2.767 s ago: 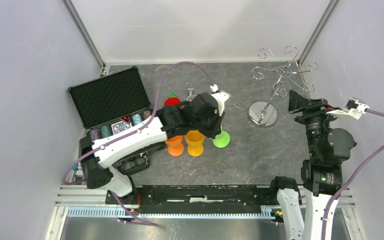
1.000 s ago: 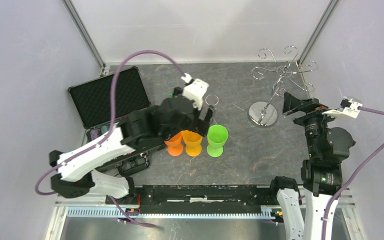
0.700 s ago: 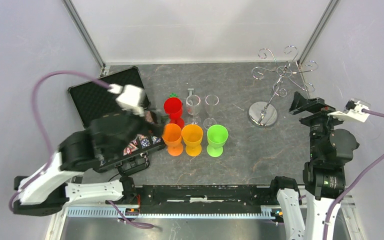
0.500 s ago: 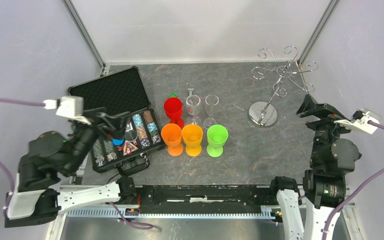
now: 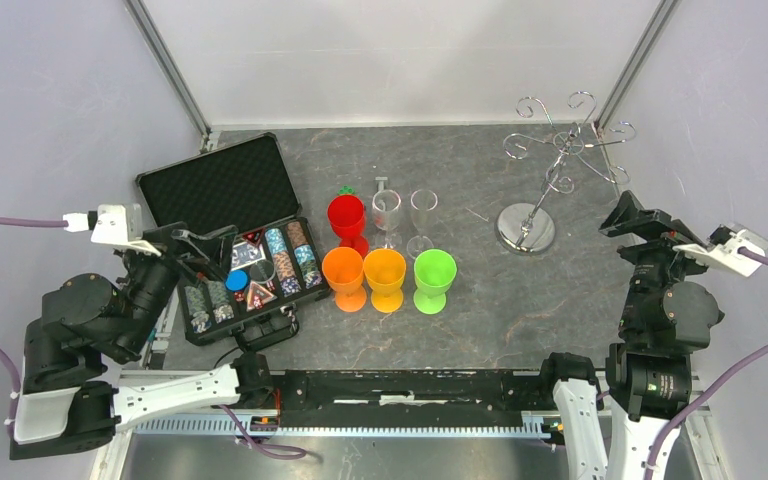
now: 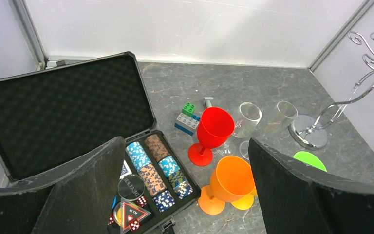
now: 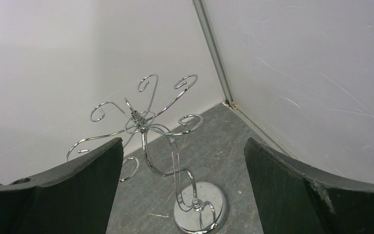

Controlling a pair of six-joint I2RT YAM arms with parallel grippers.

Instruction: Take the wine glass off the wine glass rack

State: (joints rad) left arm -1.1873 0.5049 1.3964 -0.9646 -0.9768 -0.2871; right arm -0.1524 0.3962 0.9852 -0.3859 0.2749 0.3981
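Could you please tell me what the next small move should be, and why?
Probably nothing but parking: the wine glass rack is bare, the glasses all stand on the table, and the left gripper and right gripper have open, empty jaws.

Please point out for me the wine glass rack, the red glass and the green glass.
wine glass rack (image 7: 202,197), right wrist view, on its round shiny base.
red glass (image 6: 215,127), left wrist view, on the bowl.
green glass (image 5: 435,270), top external view, on the open bowl.

Wine glass rack (image 5: 526,228): silver wire stand (round shiny base, curled arms), upright, upper right. Right-hand clear wine glass (image 5: 423,207): upright, frame centre, apart from rack.
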